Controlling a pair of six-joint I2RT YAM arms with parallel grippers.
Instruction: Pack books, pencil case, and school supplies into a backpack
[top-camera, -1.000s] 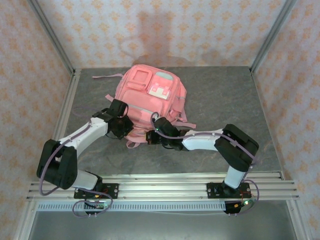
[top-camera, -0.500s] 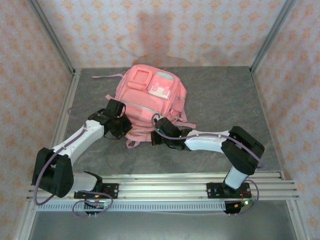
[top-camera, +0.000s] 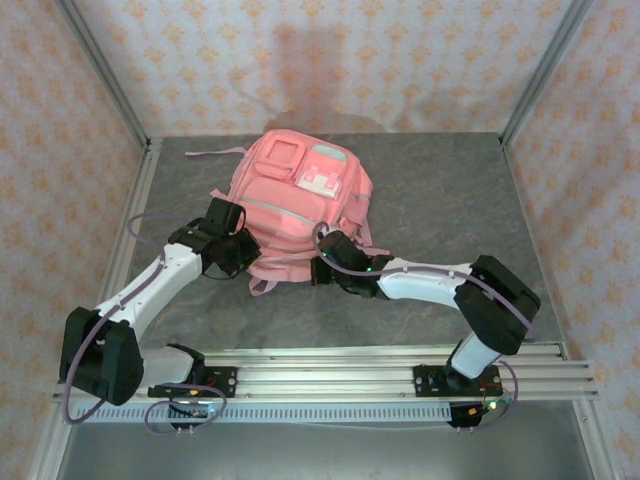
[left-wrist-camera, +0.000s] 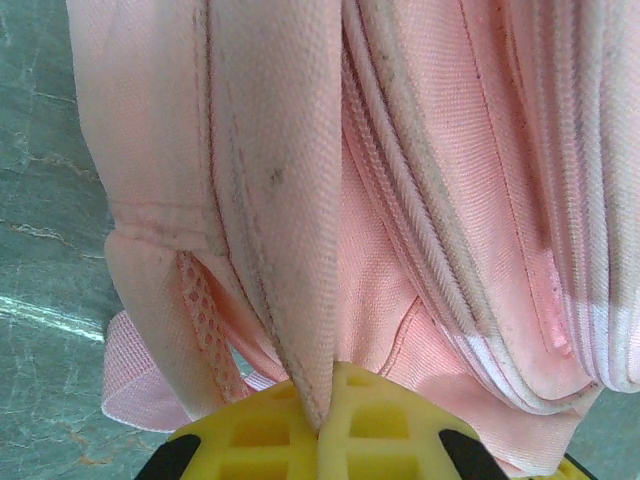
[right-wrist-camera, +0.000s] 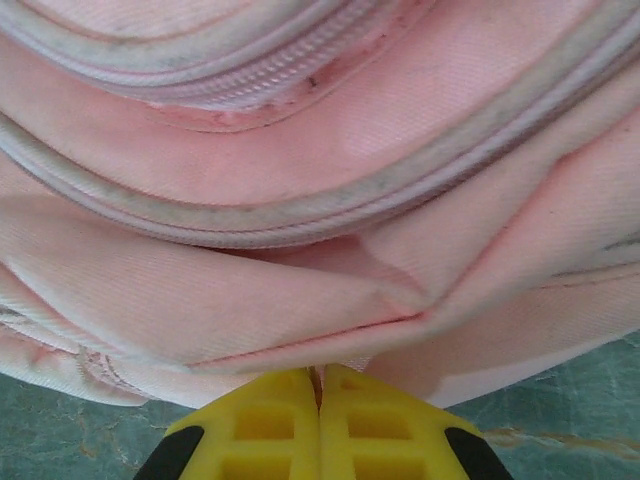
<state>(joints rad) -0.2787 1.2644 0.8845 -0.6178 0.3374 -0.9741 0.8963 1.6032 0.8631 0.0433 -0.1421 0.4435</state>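
The pink backpack (top-camera: 300, 190) lies flat in the middle of the grey table, front pockets up and zips closed. My left gripper (top-camera: 247, 260) is at its near left corner, shut on a fold of pink backpack fabric (left-wrist-camera: 300, 300) held between the yellow fingers (left-wrist-camera: 260, 440). At the near edge my right gripper (top-camera: 316, 271) is also shut, pinching a pleat of the backpack (right-wrist-camera: 300, 300) between its yellow fingers (right-wrist-camera: 380, 430). The books, the pencil case and the school supplies are out of view.
A loose pink strap (top-camera: 214, 152) trails off the backpack's far left, and a strap loop (top-camera: 262, 287) lies on the table (top-camera: 440, 200) between the grippers. Patterned walls and aluminium posts (top-camera: 110, 90) close in three sides. The arms' mounting rail (top-camera: 320, 375) runs along the near edge.
The left arm has lifted its gripper slightly. The right wrist has moved a little right and away. Both stay shut on the backpack fabric, which has barely moved.
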